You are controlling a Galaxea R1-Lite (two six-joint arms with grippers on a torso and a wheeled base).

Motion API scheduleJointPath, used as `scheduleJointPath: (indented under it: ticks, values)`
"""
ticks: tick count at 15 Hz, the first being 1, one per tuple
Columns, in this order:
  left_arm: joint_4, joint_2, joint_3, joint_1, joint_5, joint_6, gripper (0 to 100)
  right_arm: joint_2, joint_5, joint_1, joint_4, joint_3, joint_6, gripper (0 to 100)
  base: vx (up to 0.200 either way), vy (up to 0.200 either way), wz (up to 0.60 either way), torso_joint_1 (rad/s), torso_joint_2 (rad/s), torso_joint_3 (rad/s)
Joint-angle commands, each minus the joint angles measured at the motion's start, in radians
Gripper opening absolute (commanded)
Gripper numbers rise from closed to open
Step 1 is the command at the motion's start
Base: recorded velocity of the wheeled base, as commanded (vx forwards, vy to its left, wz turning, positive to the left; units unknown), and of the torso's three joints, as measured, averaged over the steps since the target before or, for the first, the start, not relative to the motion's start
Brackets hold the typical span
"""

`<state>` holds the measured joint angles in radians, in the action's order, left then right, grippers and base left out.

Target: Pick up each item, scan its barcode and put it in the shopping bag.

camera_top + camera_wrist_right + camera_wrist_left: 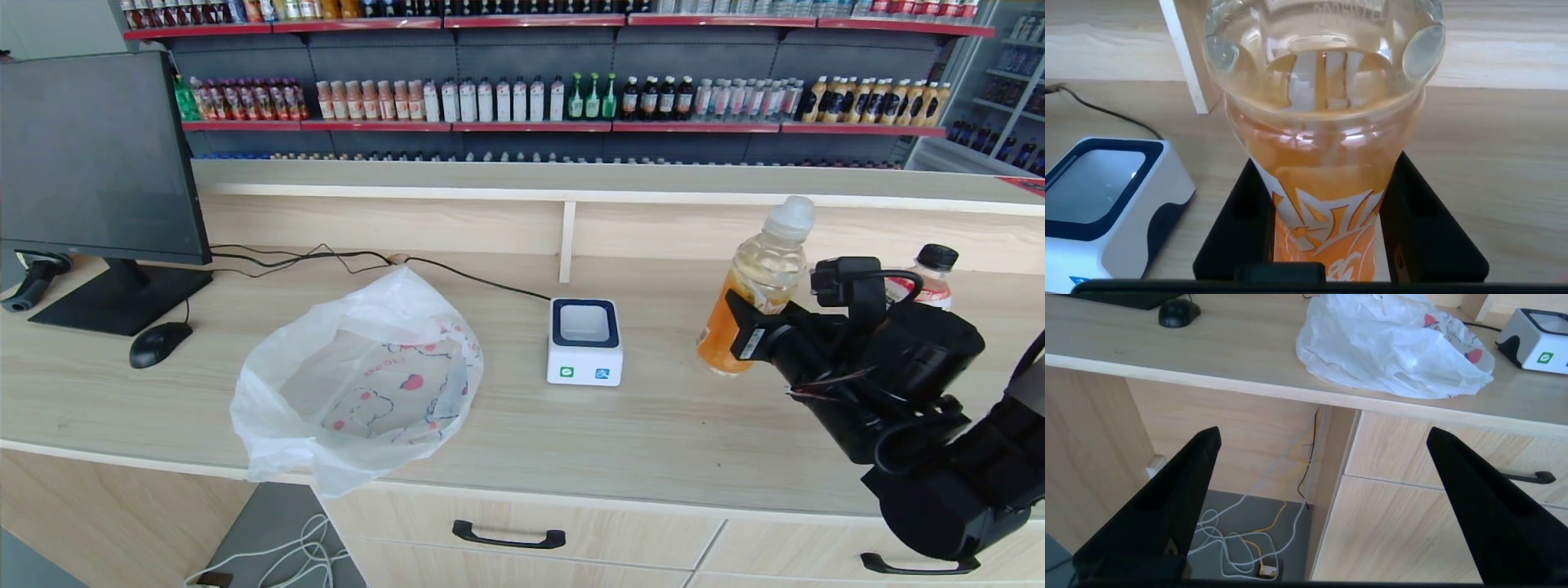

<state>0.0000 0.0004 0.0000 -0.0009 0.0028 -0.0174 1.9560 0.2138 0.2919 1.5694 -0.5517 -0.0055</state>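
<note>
A clear bottle with an orange label leans tilted to the right of the scanner, its base at or just above the counter. My right gripper is shut on the bottle's lower half; in the right wrist view its black fingers press both sides of the bottle. The white scanner with a dark-rimmed window stands mid-counter. A translucent shopping bag lies open to the scanner's left. My left gripper hangs open below the counter's front edge, holding nothing.
A second bottle with a black cap stands behind my right arm. A monitor, a mouse and a handheld scanner occupy the counter's left end. Cables run behind the bag. Drawers with black handles sit below.
</note>
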Motion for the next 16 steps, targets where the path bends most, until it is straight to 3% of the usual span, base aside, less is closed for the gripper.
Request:
scheduleJointPath:
  ticks: [1,12,16]
  values:
    - [0.0,0.0,0.0,0.001,0.0,-0.001,100,-0.068,-0.001,0.035,0.001,0.027,-0.002,0,0.0,0.0,0.0,0.0,0.0,0.0]
    - [0.0,0.0,0.0,0.001,0.0,-0.001,100,-0.465,-0.007,0.365,0.001,0.365,-0.002,0,0.0,0.0,0.0,0.0,0.0,0.0]
    - [0.0,0.0,-0.002,0.001,0.0,0.001,100,-0.52,-0.114,0.467,0.001,0.401,-0.002,0,0.0,0.0,0.0,0.0,0.0,0.0]
